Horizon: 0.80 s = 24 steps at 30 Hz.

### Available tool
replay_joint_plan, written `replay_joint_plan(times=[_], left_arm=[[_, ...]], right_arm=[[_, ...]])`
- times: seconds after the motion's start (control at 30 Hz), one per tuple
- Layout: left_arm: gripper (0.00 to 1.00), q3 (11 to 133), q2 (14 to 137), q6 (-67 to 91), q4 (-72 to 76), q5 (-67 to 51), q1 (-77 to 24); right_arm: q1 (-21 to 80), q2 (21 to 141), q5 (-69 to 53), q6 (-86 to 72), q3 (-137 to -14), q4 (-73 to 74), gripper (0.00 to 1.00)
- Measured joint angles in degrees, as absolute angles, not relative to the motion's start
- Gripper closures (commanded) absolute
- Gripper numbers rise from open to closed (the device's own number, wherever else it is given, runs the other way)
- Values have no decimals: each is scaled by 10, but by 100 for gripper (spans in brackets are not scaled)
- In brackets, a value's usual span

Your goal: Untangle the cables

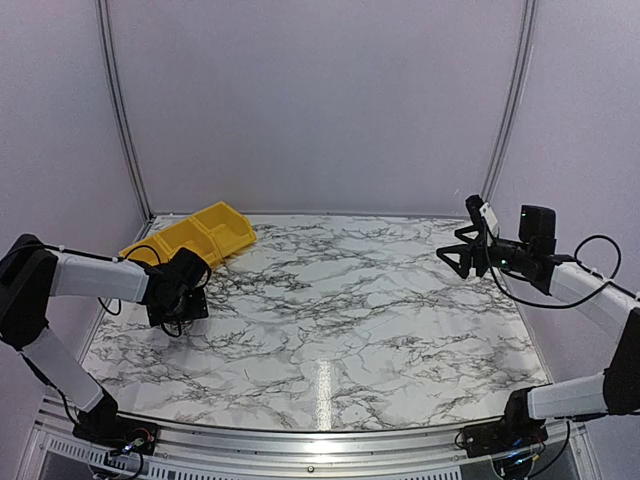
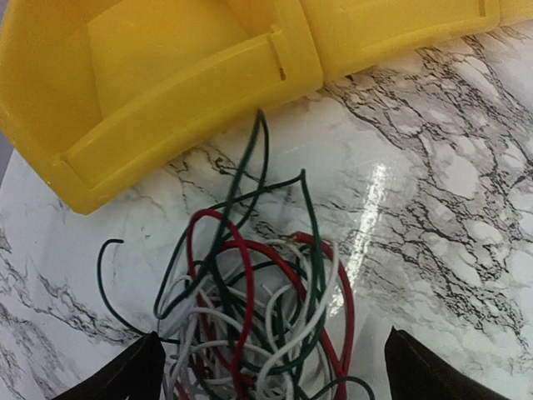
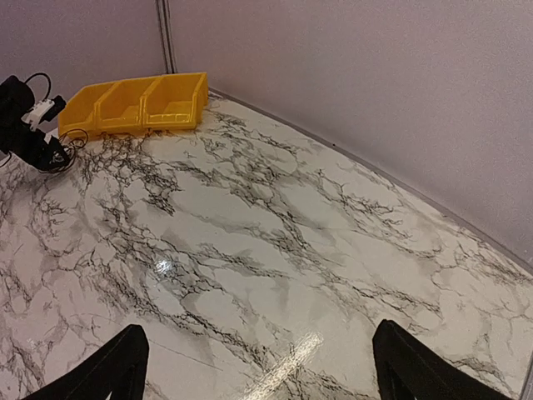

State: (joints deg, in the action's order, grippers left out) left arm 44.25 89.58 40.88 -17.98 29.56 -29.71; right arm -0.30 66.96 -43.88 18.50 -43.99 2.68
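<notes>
The cables (image 2: 250,317) are a messy knot of thin green, red and white loops. They lie on the tabletop (image 2: 433,192) near its far left corner, just beside the yellow bin (image 2: 166,100). The left claw (image 2: 271,371) is spread wide, one finger on each side of the knot. The picture's edge cuts off the knot's bottom. From above, the arm hides most of it. The right claw (image 3: 258,367) is spread wide too, holding nothing.

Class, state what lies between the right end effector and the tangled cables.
Between right end effector and cables: only bare marble table, per the right wrist view.
</notes>
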Motion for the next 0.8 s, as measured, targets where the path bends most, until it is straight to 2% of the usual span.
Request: replay_joint_plan(times=[0.23,0.5,0.8], left_arm=[[15,460,938,359,-145,208,-318],[27,503,978,284,-69,111,-447],[24,593,1046,213,-48,74,-596]], right_arm=[[-3,673,-437,194,-440,29,7],[2,681,-427,209,-440,37,7],[15,689,-418,225,-440,46,7]])
